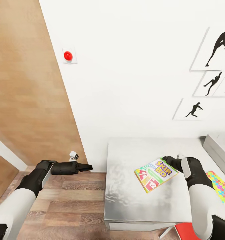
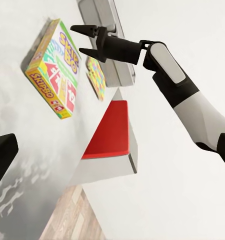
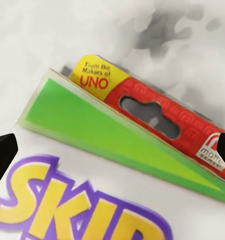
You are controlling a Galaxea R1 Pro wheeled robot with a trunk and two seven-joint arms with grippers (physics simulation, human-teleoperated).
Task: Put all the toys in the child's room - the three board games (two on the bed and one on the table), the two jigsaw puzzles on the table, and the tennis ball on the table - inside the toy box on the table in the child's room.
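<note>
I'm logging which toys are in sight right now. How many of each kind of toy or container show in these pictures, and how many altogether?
Board games: 1, the Skip-Bo box
Jigsaw puzzles: 1, the jigsaw puzzle lying flat by the right arm
Toy boxes: 1, the grey toy box at the table's far right
Total: 3

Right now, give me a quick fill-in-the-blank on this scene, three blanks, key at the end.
1. The box lying on the table below the right gripper is lettered ____.
2. The right gripper's fingers are ____, with nothing between them.
3. The flat square with the multicoloured interlocking pattern is a ____ puzzle.

Missing words: Skip-Bo; open; jigsaw
</note>
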